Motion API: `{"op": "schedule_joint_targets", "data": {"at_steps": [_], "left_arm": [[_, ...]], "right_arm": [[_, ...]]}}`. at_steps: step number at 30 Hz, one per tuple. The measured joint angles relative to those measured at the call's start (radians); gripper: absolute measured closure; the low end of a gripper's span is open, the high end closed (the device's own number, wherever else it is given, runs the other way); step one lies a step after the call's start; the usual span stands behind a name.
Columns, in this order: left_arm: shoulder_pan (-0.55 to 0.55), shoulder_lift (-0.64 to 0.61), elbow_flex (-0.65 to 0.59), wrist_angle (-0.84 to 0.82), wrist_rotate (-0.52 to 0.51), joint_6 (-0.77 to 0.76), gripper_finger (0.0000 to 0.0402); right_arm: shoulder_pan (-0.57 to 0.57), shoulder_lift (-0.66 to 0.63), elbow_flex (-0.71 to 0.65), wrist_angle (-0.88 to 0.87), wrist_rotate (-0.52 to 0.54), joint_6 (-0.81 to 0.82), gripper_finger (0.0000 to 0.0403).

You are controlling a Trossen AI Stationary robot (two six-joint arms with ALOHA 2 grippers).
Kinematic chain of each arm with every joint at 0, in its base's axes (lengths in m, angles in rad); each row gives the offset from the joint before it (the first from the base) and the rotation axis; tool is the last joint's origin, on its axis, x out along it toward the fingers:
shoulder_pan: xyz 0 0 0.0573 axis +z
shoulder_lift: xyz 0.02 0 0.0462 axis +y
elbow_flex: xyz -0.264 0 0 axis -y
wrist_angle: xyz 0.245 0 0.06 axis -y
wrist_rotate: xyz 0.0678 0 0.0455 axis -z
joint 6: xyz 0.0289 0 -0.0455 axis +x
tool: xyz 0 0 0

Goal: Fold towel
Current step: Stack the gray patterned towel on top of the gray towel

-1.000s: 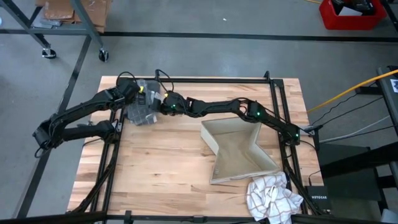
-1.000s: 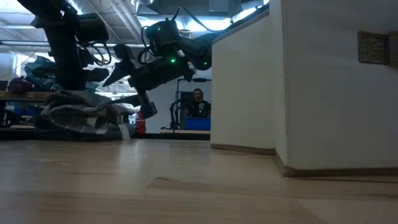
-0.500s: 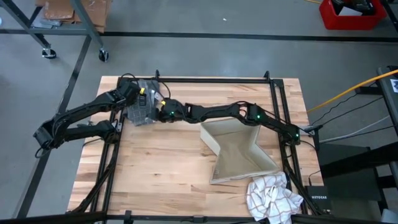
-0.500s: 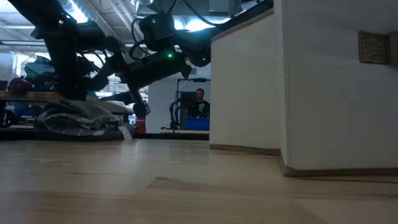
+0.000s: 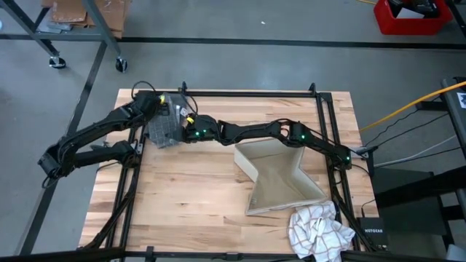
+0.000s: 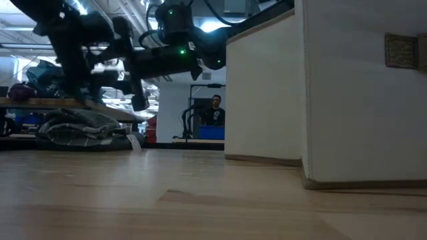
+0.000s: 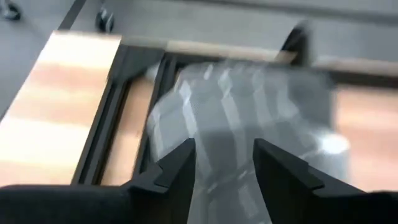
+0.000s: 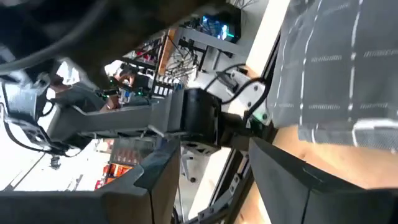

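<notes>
A grey checked towel (image 5: 164,126) lies folded in a low heap at the table's far left, also seen in the low view as the towel (image 6: 83,127). My left gripper (image 7: 224,171) hovers open over the towel's far-left part, its fingers clear of the cloth. My right gripper (image 8: 214,186) reaches in level from the right, open, just above the towel's right edge (image 8: 336,93). In the high view my left gripper (image 5: 156,102) and my right gripper (image 5: 186,132) flank the towel.
A beige fabric bin (image 5: 280,178) stands right of centre and fills the low view's right side (image 6: 333,93). A white checked cloth (image 5: 320,230) lies at the near right corner. Black frame rails (image 5: 131,167) run along the table's sides. A person (image 6: 215,110) sits far behind.
My right gripper has gone toward the table's near edge and a little up, over the towel's right edge. The towel's top, held up under my left gripper a second ago, has dropped, and the heap lies lower and flatter.
</notes>
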Motion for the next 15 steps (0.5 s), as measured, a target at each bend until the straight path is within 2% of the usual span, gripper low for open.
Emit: {"op": "schedule_joint_targets", "data": {"at_steps": [3,6,10,15], "left_arm": [[0.000,-0.034,0.048,0.021,0.008,0.054,0.0250],[-0.008,-0.060,0.080,0.007,0.081,0.131,0.0250],[-0.026,-0.068,0.081,-0.138,0.199,0.151,0.0250],[-0.046,-0.061,0.070,-0.327,0.225,0.126,0.0250]], "right_arm": [[-0.009,0.000,0.000,0.007,0.000,0.000,0.0210],[-0.018,0.000,0.000,0.030,0.000,-0.003,0.0210],[-0.035,0.000,0.000,0.124,-0.007,-0.038,0.0210],[-0.062,0.000,0.006,0.205,-0.011,-0.051,0.0210]]}}
